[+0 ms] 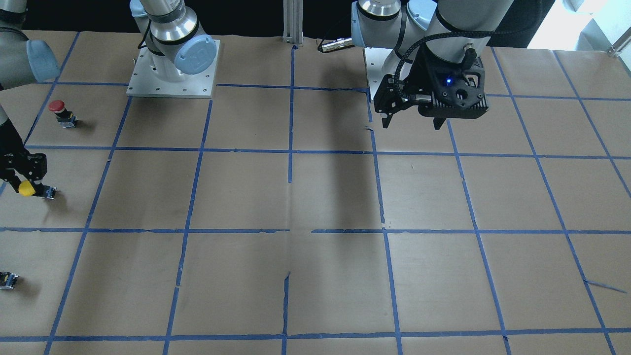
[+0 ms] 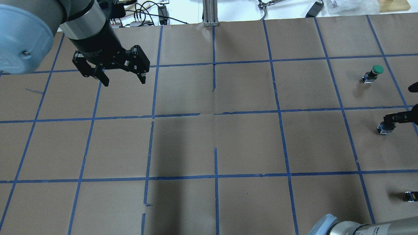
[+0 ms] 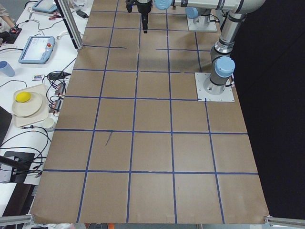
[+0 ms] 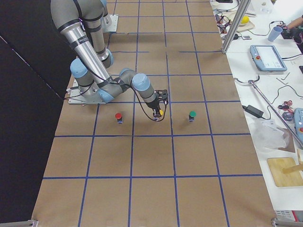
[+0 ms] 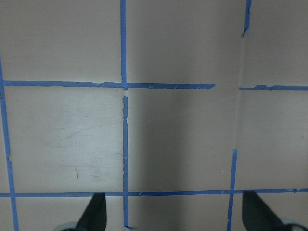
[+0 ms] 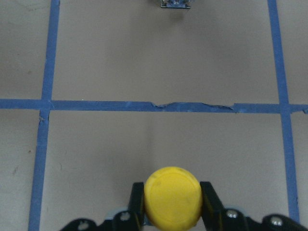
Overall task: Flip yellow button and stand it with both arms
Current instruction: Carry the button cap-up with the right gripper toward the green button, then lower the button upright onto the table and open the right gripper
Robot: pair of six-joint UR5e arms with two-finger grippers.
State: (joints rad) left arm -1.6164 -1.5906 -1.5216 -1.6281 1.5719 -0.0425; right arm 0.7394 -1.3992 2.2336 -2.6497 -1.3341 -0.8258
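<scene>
One yellow button (image 6: 172, 196), round smooth cap

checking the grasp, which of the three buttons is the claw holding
The yellow button: the right claw is shut on its cap. The red button and the green button sit free on the table, untouched.

- Worktop (image 1: 335, 197): brown paper gridded with blue tape (image 1: 291, 152) (torn in spots).
- Red-capped button (image 1: 61, 112) and green-capped button (image 2: 372, 73) stand upright.
- Yellow button (image 1: 29, 188) is held in the right claw between them.
- Small dark block (image 2: 410, 196) is the green button's base.
- Grey mounting plates (image 1: 197, 86).
</scene>
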